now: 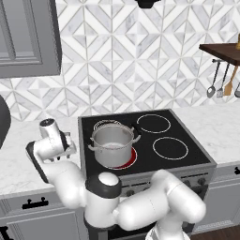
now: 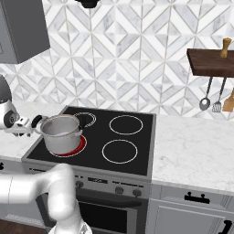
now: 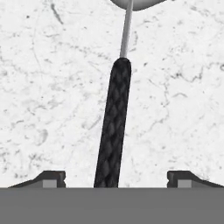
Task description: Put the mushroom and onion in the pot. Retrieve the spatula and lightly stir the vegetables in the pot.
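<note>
Marble counter point(image 3: 52, 87) — spatula point(image 3: 113, 131), unlabelled

Between your dark fingers point(image 3: 54, 178) you see the spatula point(image 3: 113, 131): its handle is black with a fine diamond weave, and ahead of them it thins to a pale silver-grey shank. Under it the worktop point(image 3: 175, 109) is white marble with faint grey veins and specks. Your pot point(image 1: 111, 146) is brushed steel, pale grey inside, on a glowing red ring of the black stove point(image 1: 187, 161), whose other rings are thin white outlines. The wall tiles point(image 1: 140, 61) carry a white and grey chevron pattern. An orange wooden spatula point(image 1: 228, 84) hangs below a dark brown shelf point(image 1: 222, 50).
</note>
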